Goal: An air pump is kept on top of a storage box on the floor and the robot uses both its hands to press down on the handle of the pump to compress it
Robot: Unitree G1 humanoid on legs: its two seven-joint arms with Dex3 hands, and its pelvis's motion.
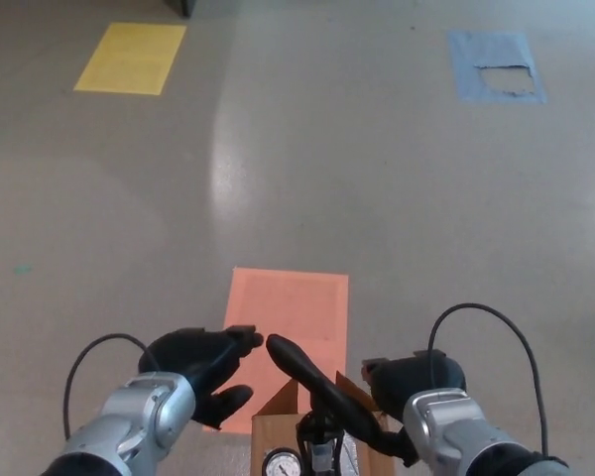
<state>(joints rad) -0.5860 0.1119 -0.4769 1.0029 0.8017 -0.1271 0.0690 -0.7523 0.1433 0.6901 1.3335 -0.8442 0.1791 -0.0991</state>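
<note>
The air pump's black handle [312, 385] runs diagonally from upper left to lower right at the bottom centre. Below it are the pump shaft and a round gauge [278, 463]. The pump stands on a brown cardboard box [274, 428] at the frame's bottom edge. My left hand [200, 365] is open, with its upper fingertips almost touching the handle's left end and its thumb spread below. My right hand [413, 380] sits at the handle's right part, seen from its back, and its grip is hidden.
An orange rectangle [290, 307] is marked on the grey floor just beyond the box. A yellow rectangle [131, 58] lies far left and a torn blue one [496, 65] far right. Black cables loop over both wrists.
</note>
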